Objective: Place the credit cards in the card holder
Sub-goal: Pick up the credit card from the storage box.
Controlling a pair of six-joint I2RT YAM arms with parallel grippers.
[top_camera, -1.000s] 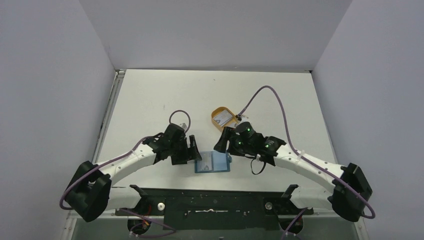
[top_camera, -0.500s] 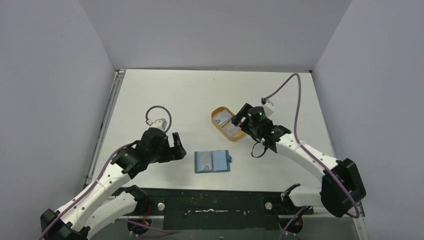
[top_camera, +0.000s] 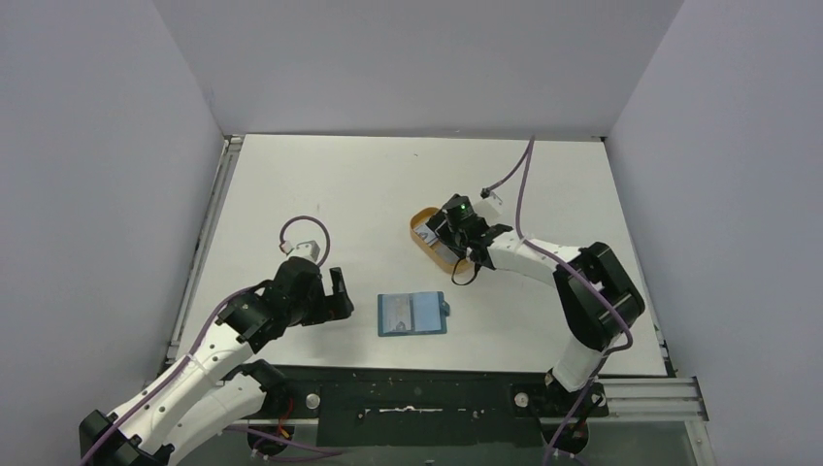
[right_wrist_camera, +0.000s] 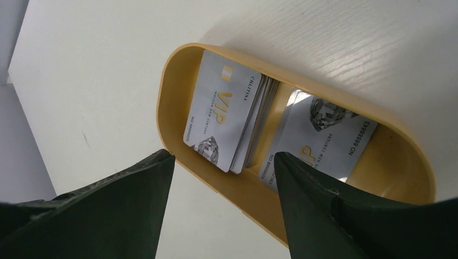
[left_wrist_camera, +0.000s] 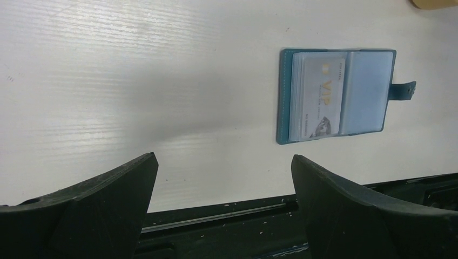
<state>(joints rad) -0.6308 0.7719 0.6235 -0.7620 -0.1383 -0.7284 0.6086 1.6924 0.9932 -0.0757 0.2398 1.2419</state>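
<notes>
Card holder [top_camera: 411,314]: lying open at 6 o'clock on the table [top_camera: 320,184], near its front edge, snap tab pointing to 3 o'clock, bare surface all round.
Its look: teal rim, pale blue inside, one silvery card [left_wrist_camera: 318,94] showing in the 9 o'clock pocket.
Credit cards [right_wrist_camera: 224,110]: sitting stacked in the walled oval tray [right_wrist_camera: 167,108], 1 o'clock from the holder.
Left gripper [left_wrist_camera: 221,178]: hovering at 9 o'clock of the holder, jaws spread, empty.
Right gripper [right_wrist_camera: 221,162]: hanging over the tray, jaws apart, empty.
</notes>
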